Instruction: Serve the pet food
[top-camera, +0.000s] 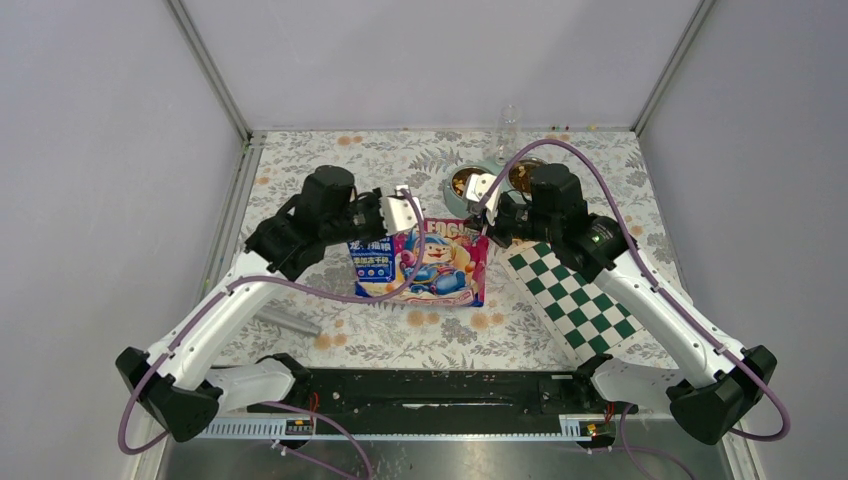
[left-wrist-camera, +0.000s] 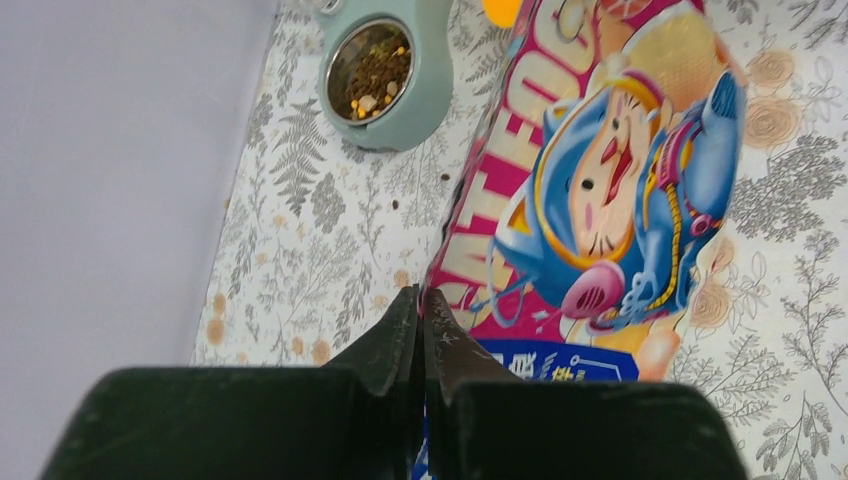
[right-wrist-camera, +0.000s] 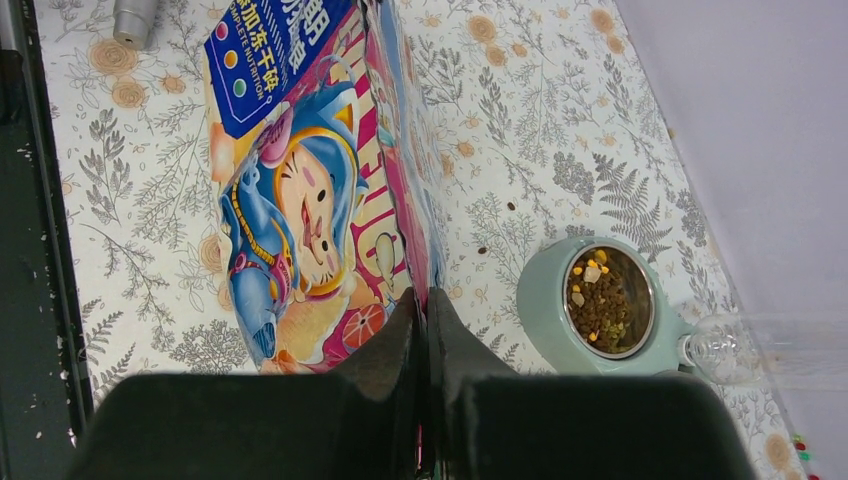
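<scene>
The pet food is brown kibble with a few yellow bits, lying in a steel bowl set in a pale green feeder. It also shows in the right wrist view and the top view. The cartoon-printed bag stands between both arms, in front of the feeder. My left gripper is shut on the bag's edge. My right gripper is shut on the bag's other edge. In the top view the left gripper holds its top edge partway along and the right gripper its upper right corner.
A green-and-white checkered mat lies at the right. A clear bottle stands behind the feeder. A grey cylinder lies at the front left. A few stray pellets lie on the floral cloth. An orange object peeks beyond the bag.
</scene>
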